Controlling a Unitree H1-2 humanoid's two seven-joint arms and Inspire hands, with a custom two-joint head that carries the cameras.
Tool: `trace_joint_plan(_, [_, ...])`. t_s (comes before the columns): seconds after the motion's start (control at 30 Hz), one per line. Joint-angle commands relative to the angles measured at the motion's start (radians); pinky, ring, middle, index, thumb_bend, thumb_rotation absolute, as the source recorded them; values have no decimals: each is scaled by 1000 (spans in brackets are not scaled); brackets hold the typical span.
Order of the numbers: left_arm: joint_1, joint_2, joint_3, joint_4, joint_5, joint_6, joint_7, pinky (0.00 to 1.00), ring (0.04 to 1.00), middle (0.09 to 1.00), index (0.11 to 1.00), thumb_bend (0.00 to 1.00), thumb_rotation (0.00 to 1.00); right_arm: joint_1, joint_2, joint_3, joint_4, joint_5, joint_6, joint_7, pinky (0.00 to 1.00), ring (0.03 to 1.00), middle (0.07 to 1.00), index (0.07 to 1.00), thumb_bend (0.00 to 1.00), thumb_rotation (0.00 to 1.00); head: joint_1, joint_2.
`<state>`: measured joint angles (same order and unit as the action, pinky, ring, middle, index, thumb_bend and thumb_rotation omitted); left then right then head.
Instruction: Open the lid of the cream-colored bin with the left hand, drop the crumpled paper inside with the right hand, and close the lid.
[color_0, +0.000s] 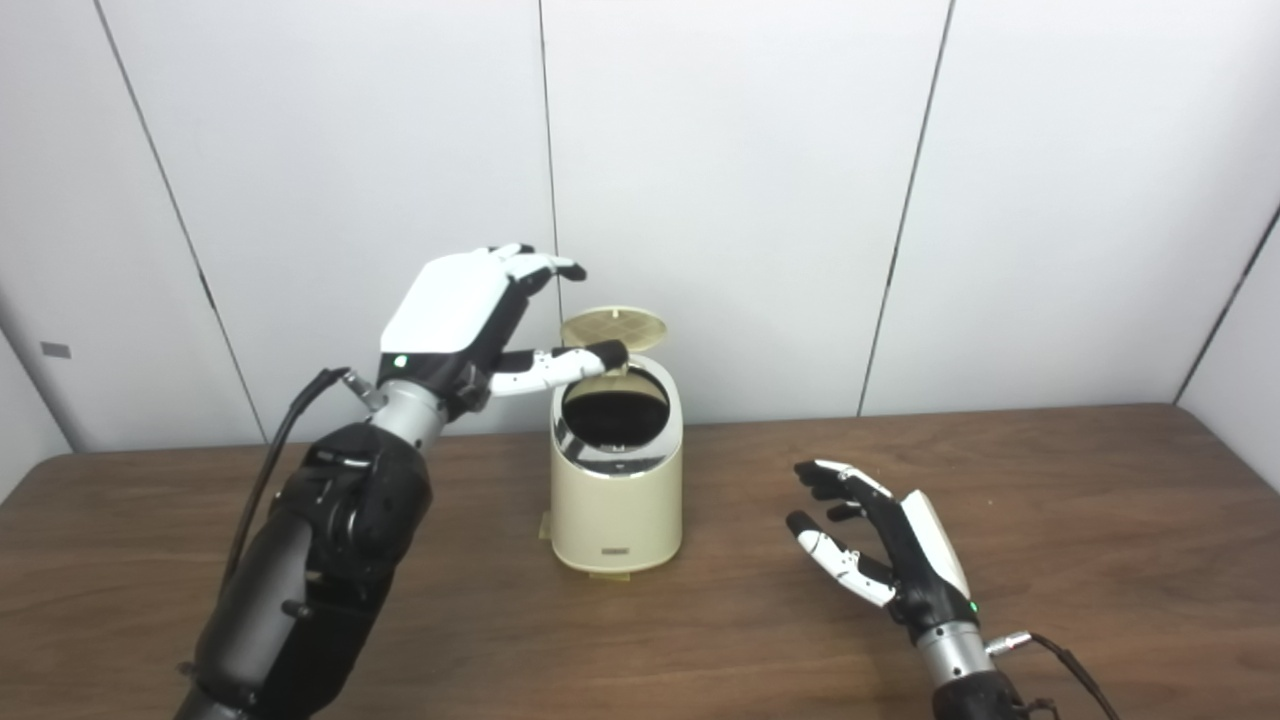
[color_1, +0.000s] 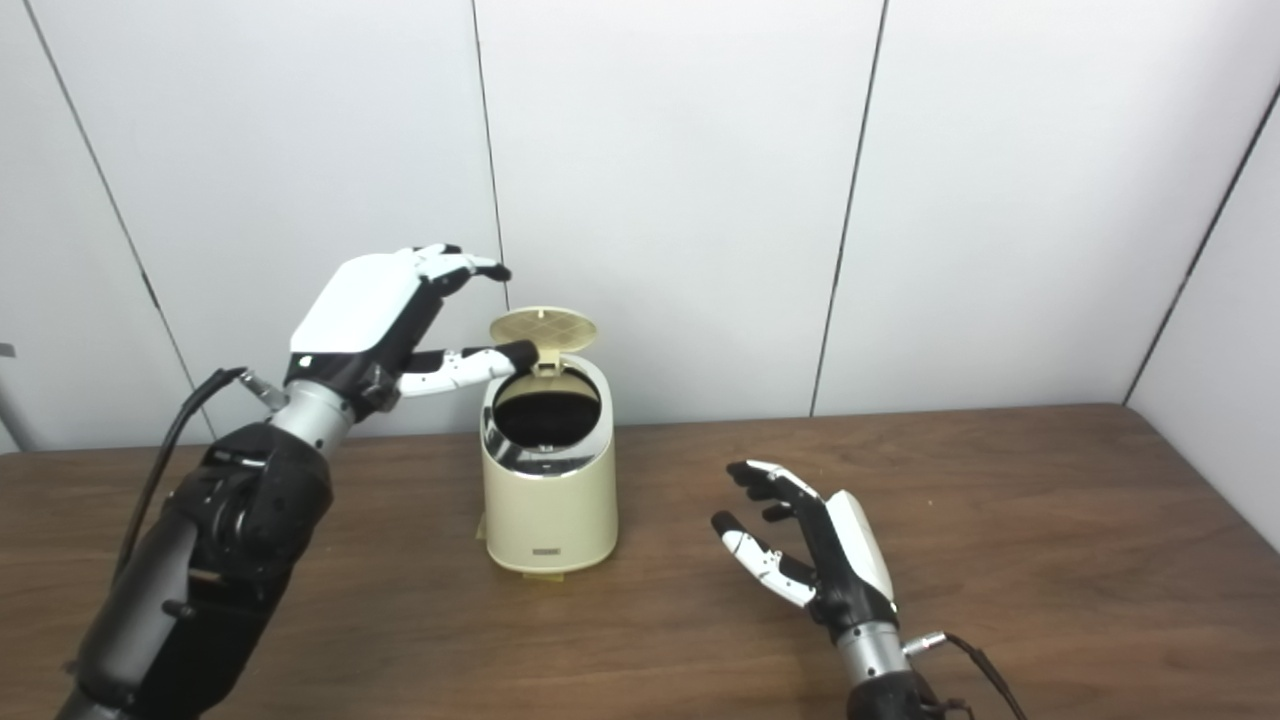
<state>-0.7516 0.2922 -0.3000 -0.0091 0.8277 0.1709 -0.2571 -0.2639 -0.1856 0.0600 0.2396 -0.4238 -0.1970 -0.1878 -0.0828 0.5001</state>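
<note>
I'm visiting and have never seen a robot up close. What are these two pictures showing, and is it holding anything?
Both pictures come from two cameras side by side on the robot's head, so they show one scene from slightly different spots. Its two arms reach in from below. On the wooden table stands a cream bin with its lid raised. The left hand is up beside the lid, thumb at its edge. The right hand is low over the table, fingers apart, holding nothing. No crumpled paper is visible.
</note>
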Motion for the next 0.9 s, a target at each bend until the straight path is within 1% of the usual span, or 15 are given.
trace_joint_plan(0.0, [-89, 0, -6, 10, 28, 21, -19, 990, 932, 872, 853, 916, 1000, -26, -7, 0, -13, 3, -26, -6, 650, 736, 761, 759, 257, 685, -1, 0])
trace_joint_plan(0.07, [-105, -6, -17, 27, 37, 31, -35, 999, 941, 884, 861, 922, 1000, -26, -7, 0, -15, 3, -22, -5, 646, 734, 758, 757, 253, 692, -1, 0])
trace_joint_plan(0.2, [-141, -22, -43, 76, 50, 35, -39, 1000, 947, 885, 857, 929, 1000, -24, -11, 3, -20, 0, -19, 0, 644, 730, 761, 761, 255, 713, 0, 3])
trace_joint_plan(0.3, [-160, -33, -57, 116, 55, 27, -35, 1000, 950, 881, 845, 931, 1000, -22, -10, 4, -26, 1, -12, 4, 644, 733, 759, 760, 252, 708, 1, 2])
trace_joint_plan(0.47, [-169, -22, -101, 149, 88, 16, -43, 1000, 945, 857, 829, 916, 1000, -23, -7, 7, -31, -1, 2, 10, 658, 742, 760, 761, 253, 695, 1, 2])
trace_joint_plan(0.6, [-158, -11, -125, 150, 110, 13, -55, 1000, 928, 841, 825, 913, 1000, -24, -8, 8, -28, -1, -4, 9, 657, 741, 758, 759, 255, 688, 2, 3])
trace_joint_plan(0.77, [-131, -7, -128, 136, 103, 7, -51, 1000, 917, 837, 820, 934, 1000, -23, -11, 7, -30, 0, -4, 12, 664, 744, 758, 761, 247, 671, 4, 6])
trace_joint_plan(0.87, [-109, 2, -133, 100, 113, 12, -73, 1000, 921, 840, 819, 915, 1000, -23, -13, 7, -32, -8, 1, 12, 662, 743, 757, 760, 259, 706, 6, 7])
